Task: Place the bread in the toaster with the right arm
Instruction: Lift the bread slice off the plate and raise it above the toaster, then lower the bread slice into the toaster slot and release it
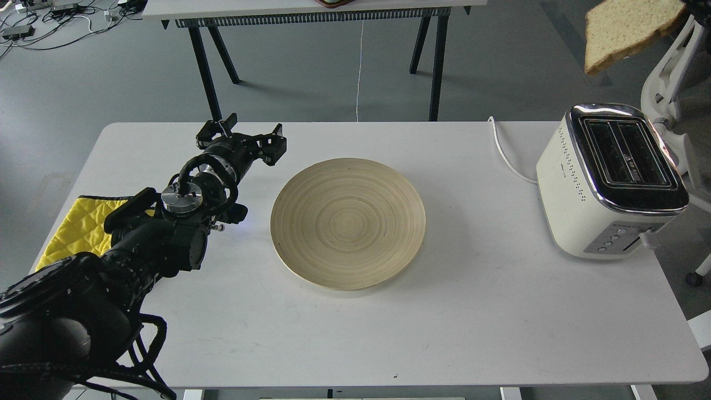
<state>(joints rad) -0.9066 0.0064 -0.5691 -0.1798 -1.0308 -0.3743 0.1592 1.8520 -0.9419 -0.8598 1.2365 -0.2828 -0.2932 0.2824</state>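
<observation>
Jaws [240, 136] spread (left), plate [348, 230] beside

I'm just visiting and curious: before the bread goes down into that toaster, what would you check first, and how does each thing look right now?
1. Bread is lifted off the table: ok, it hangs in the air at the top right.
2. Grip on the bread: cannot tell, the right tool is almost entirely out of view at the corner.
3. Toaster slots free: ok, both look dark and unfilled.
4. Bread lined up with a slot: not ok, it is tilted and sits beyond the toaster.
5. Left tool out of the way: ok, it is open, beside the wooden plate, far from the toaster.
6. Toaster upright on the table: ok.
</observation>
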